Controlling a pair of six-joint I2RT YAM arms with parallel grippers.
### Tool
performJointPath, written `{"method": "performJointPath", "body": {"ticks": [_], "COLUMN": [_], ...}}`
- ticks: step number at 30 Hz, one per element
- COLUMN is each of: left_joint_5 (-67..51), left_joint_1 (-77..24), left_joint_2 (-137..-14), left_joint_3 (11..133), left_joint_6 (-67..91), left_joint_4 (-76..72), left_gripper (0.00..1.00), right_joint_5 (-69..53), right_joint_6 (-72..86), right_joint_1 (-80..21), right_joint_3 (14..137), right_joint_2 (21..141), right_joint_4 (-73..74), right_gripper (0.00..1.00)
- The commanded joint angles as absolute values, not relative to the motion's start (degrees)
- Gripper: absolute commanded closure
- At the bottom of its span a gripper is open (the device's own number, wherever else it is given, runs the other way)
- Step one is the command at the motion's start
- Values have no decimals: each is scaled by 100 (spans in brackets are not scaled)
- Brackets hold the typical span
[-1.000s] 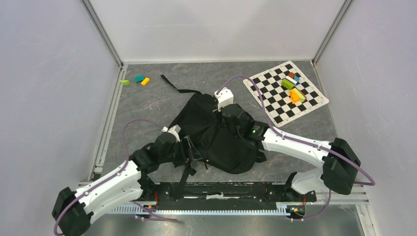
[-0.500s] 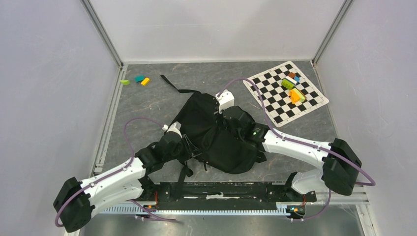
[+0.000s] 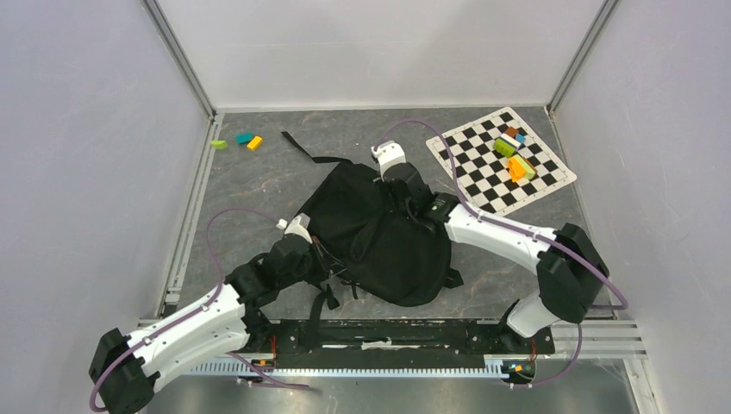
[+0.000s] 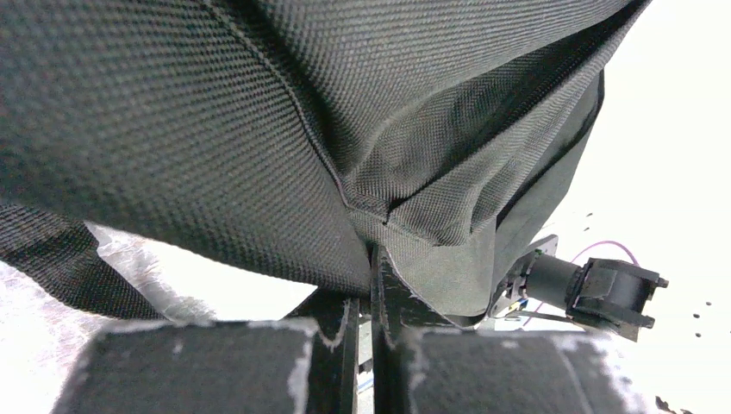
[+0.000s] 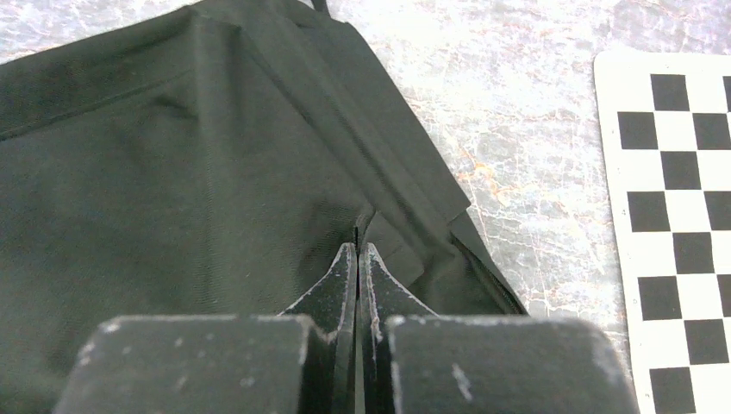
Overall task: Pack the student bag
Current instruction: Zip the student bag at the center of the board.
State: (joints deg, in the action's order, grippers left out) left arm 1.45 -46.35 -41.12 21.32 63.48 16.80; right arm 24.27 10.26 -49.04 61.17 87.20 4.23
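Observation:
The student bag (image 3: 379, 237), a large black fabric backpack, lies crumpled in the middle of the grey table with a long strap (image 3: 297, 147) trailing toward the back left. My left gripper (image 3: 317, 248) is at the bag's near-left edge. In the left wrist view it (image 4: 372, 259) is shut on a seam of the woven fabric (image 4: 259, 129), which hangs lifted above the fingers. My right gripper (image 3: 395, 183) is at the bag's far edge. The right wrist view shows it (image 5: 358, 243) shut on a small fold of the bag (image 5: 172, 172).
A black-and-white checkered mat (image 3: 483, 177) lies at the back right with several coloured blocks (image 3: 514, 155) on it. More small blocks (image 3: 246, 140) sit at the back left. Metal rails and grey walls border the table. Loose bag straps (image 3: 326, 297) lie near the arm bases.
My left gripper has shut on the bag's near-left edge. The right arm has moved toward the back with its pinch of fabric, and the bag has stayed nearly in place.

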Motion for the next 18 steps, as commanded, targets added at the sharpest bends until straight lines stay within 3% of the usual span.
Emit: {"method": "performJointPath", "body": {"ticks": [1,10,18], "left_joint_5": [212,52,178], "left_joint_1": [-4658,-4657,-4658], "left_joint_2": [-4001,-4047,-3733], "left_joint_3": [2117,2201,2228], "left_joint_6": [5801,5602,5572], "left_joint_4": [2606,2518,2812], "left_gripper": [98,98,98], "right_joint_5": [2687,1944,1388], "right_joint_6": [642,621,569], "right_joint_1": [-4307,-3800,-3563], "right_joint_3": [6790,6889,7096], "right_joint_2": [9032,9879,9910], "right_joint_4": [224,44,-148], "right_gripper": [100,100,100]}}
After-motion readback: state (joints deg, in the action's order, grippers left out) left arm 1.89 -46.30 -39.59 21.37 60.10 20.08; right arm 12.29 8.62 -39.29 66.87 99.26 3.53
